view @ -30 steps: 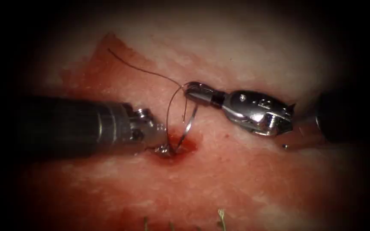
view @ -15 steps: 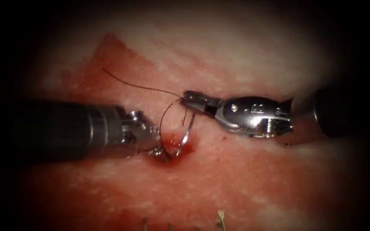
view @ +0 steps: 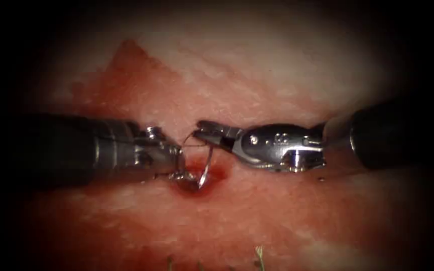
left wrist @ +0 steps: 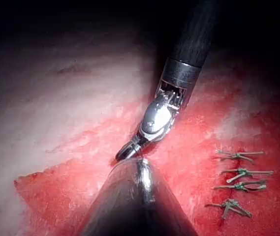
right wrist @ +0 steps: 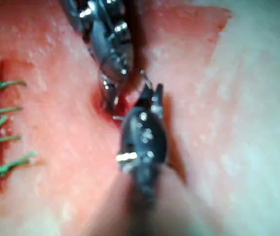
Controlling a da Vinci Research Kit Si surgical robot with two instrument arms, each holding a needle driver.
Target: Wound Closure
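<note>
Right tool (view: 203, 131) now lower and further left, clenched on needle (view: 191, 139); loop shrunk. Left tool (view: 183, 173) seemingly beside needle (view: 204, 170) at cut (view: 199, 179), centre frame.

The left arm's steel claw (view: 184, 173) is sitting at the red-stained pork tissue's (view: 287, 221) cut, the thin curved steel needle (view: 204, 168) standing just right, the right arm's steel claw (view: 202, 131) lying above-right.

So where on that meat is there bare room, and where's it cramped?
Crowded: the red pool, where the left tool and right tool meet around the needle, its lower end in the tissue. Also crowded: the stitches. Free: pale tissue above both tools, and the stretch below them.
</note>
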